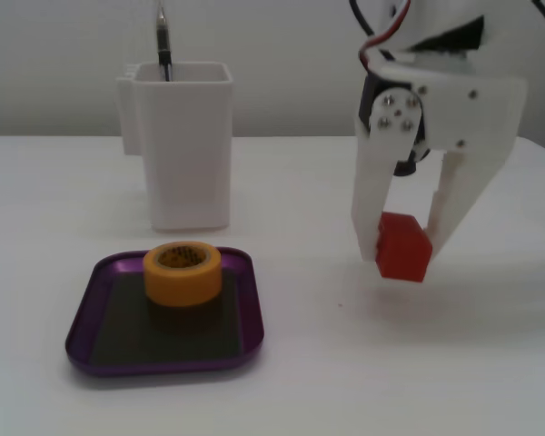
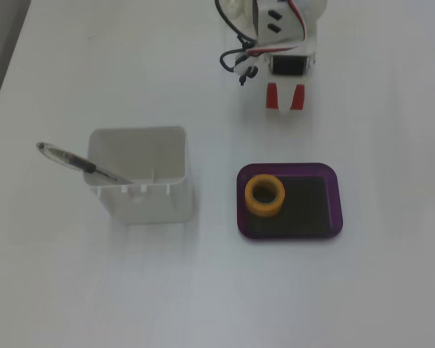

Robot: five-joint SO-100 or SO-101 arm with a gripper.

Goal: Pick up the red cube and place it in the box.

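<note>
The gripper (image 1: 401, 252) is clamped on the red cube (image 1: 403, 247), held just clear of the table, well right of the purple box (image 1: 243, 313). The yellow tape roll (image 1: 183, 272) fills one end – a careless drop could land on it and bounce out.

White gripper (image 1: 403, 247) pointing down above the table, jaws clamped on the red cube (image 1: 403, 247).
</note>
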